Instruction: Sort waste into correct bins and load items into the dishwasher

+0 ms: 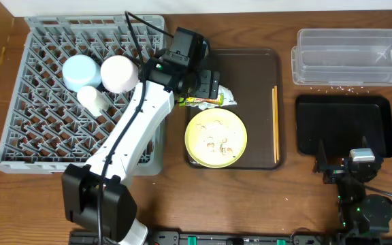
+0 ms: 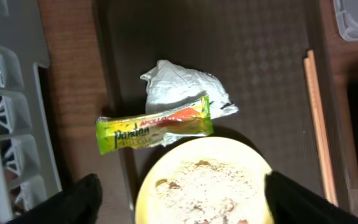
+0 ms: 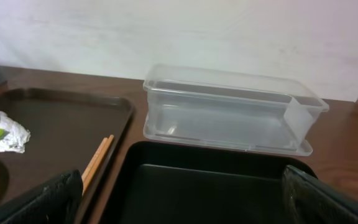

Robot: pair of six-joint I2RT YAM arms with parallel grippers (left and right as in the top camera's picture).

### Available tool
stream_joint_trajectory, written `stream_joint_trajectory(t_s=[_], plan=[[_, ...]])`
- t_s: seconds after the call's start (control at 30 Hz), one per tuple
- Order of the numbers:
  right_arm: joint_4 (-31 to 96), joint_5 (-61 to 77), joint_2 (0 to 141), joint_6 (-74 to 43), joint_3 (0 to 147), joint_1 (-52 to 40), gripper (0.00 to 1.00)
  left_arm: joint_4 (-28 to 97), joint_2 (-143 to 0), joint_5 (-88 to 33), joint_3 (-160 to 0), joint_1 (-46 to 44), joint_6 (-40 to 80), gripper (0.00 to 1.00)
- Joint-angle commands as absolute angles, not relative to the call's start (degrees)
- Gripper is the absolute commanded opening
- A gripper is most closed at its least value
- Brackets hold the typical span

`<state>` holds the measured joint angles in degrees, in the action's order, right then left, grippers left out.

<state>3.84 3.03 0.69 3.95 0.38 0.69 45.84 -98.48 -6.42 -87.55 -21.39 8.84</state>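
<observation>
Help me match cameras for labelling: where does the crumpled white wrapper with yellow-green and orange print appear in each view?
Overhead: crumpled white wrapper mid-frame, above the pale yellow plate.
Left wrist: centre of frame.
Right wrist: far left edge.
Shared landmark: thin wooden chopsticks, right of it everywhere.

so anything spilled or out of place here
Yes: pale crumbs are scattered on the bare table between the clear tub and the black tray, outside both bins. The wrapper also overhangs the left rim of the brown tray.
</observation>
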Motion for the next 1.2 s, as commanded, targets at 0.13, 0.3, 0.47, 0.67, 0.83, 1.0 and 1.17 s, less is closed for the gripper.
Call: stream_joint_trajectory(t_s=[0.13,0.3,0.47,0.67,0.83,1.0,1.17], plan=[[4.08,3.27,0.38,3.25,0.32,1.10,0.99,45.65,-99.09,-0.86,-87.42,-21.23,8.21,0.83],[4.10,3.27,0.38,3.25,0.32,1.10,0.99,45.58,-98.24,11.20,-87.90,-18.52,13.28,0.88],[4.10,3.27,0.38,3.25,0.32,1.10,0.99,45.91,-95.11,12.69,-88.16,-9.58,22.37,0.89],[4.10,3.27,0.38,3.25,0.32,1.10,0.99,49.69,-92.71,11.97,-88.16,5.61,30.48,0.89],[4.10,3.27,0.38,3.25,0.32,1.10,0.99,53.12,-92.82,6.96,-88.14,13.82,30.96,0.94],[4.10,3.27,0.38,3.25,0.32,1.10,0.99,53.56,-92.82,6.48,-88.12,17.69,30.92,0.95],[4.08,3.29,0.38,3.25,0.32,1.10,0.99,53.65,-92.82,6.63,-88.07,19.38,30.96,0.96]])
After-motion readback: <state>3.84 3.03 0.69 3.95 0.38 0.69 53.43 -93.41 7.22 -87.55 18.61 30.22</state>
